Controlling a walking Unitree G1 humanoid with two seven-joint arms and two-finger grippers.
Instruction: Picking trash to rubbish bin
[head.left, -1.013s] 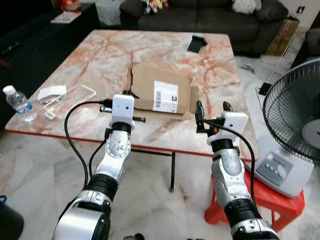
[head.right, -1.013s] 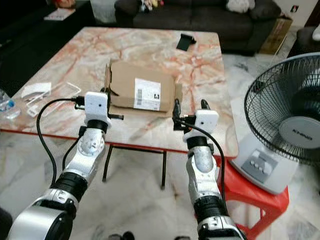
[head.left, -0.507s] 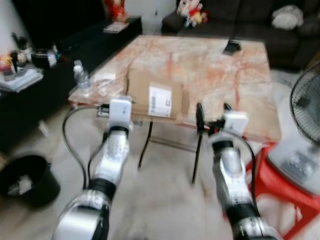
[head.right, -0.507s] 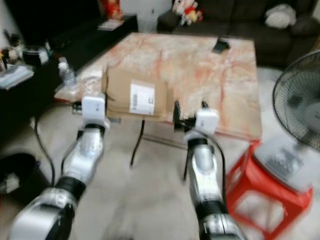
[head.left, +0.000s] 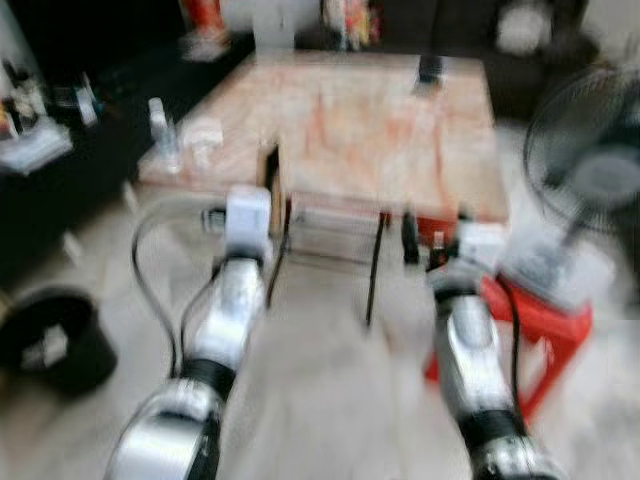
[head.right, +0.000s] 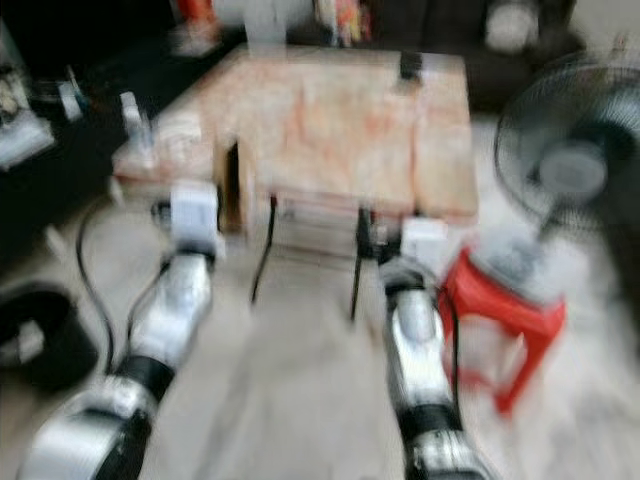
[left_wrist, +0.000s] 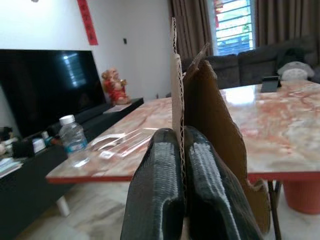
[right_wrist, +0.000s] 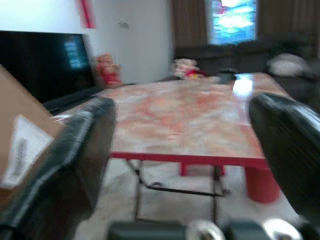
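Head views are blurred. A marble tabletop (head.left: 380, 130) with pink veining stands ahead of the robot, on thin black legs. To its right are a standing fan (head.left: 590, 190) and, lower, a red stool (head.left: 530, 320). A dark sofa runs behind the far edge of the tabletop. On the floor at the robot's left sits a round black rubbish bin (head.left: 55, 335), well apart from the tabletop.

A flattened piece of brown cardboard (left_wrist: 210, 125) is the trash item. It stands edge-up off the near edge of the tabletop, a little left of its middle, clear of the surface. The left gripper (left_wrist: 181, 165) holds it: both black fingers (left_wrist: 157, 180) are pressed together with the corrugated edge of the cardboard clamped between them. In the right wrist view the cardboard shows at one side with its white printed label (right_wrist: 22, 145) facing that camera.

The right gripper (right_wrist: 190, 150) is spread wide with nothing between its fingers (right_wrist: 75, 155); it hangs in front of the near edge of the tabletop, beside the cardboard but not touching it.

A small water bottle (left_wrist: 73, 141) and clear plastic packaging (left_wrist: 120, 142) rest near the left edge of the tabletop. A small dark object (left_wrist: 270, 84) lies at the far side.
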